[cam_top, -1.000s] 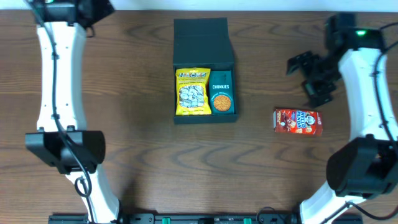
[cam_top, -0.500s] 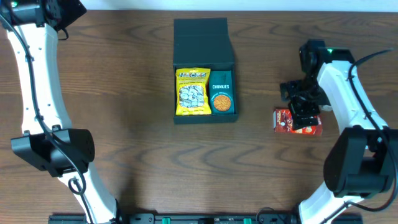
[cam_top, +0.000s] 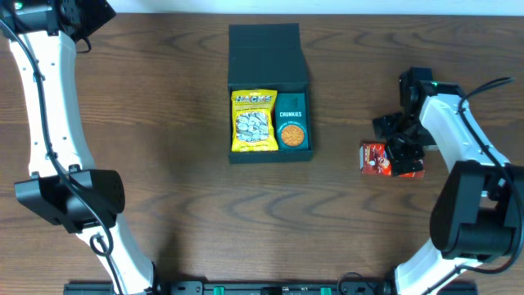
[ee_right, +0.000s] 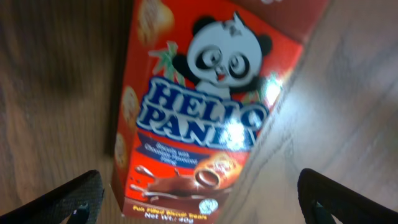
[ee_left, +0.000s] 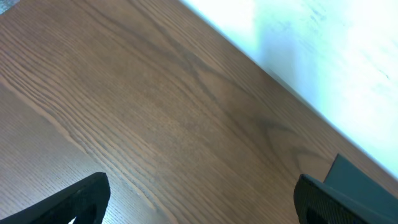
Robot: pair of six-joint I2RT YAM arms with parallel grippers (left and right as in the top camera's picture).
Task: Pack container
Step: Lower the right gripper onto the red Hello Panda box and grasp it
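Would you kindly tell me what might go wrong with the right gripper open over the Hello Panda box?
The Hello Panda box lies skewed under the open right gripper, so closing may twist it or push it away. The container looks filled by the yellow snack packet and Chunkies box, so the new box may not sit flat inside.

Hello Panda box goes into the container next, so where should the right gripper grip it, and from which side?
Grip the Hello Panda box across its narrow width, on the long side edges, coming straight down. It lies flat, face up on the table, and the open right gripper has a finger on either side.
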